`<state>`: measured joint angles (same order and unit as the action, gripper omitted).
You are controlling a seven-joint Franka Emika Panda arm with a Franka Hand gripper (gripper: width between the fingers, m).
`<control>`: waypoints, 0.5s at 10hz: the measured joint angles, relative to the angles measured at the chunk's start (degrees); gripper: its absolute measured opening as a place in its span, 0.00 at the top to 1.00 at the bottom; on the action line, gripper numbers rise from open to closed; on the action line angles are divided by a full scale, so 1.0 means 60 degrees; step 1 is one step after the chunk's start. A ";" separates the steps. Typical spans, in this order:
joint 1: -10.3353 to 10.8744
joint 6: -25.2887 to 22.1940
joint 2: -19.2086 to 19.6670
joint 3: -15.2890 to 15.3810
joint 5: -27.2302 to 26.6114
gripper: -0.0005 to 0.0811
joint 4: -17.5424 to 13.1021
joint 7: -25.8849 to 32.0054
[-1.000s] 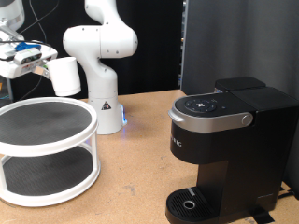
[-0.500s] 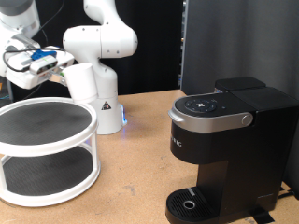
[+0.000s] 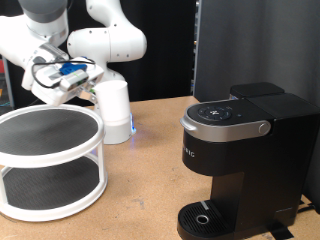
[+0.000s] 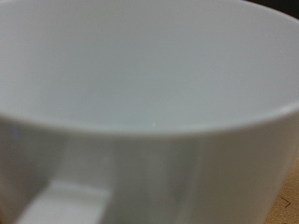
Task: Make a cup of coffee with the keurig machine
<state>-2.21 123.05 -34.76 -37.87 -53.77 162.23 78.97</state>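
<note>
Wooden tabletop [image 3: 150, 150] carries the black keurig machine [image 3: 240, 160] at the exterior view's right and a white two-tier rack [image 3: 50, 160] at left. Above the rack, the gripper [image 3: 85, 85] apparently pinches the cup [image 3: 112, 105] mid-carry; reaching the drip base [image 3: 205, 218] needs rightward travel.

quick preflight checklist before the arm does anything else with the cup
1. Cup in the gripper: ok, it hangs in the air beside the gripper, clear of the table.
2. Cup level: ok, roughly upright in the exterior view.
3. Cup contents: ok, the wrist view shows a bare white inside.
4. Drip base of the keurig machine free: ok, nothing stands on it.
5. Machine lid: ok, down.
6. Finger grip on the handle: cannot tell, hidden.
</note>
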 joint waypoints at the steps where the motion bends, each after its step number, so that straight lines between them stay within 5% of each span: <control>1: 0.0285 0.0231 0.0163 0.0226 -0.0350 0.92 -0.0002 -0.0003; 5: 0.1459 0.1284 0.0897 0.0961 -0.2024 0.92 -0.0046 0.0198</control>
<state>6.54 130.75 -29.38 -32.11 -65.91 161.95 80.16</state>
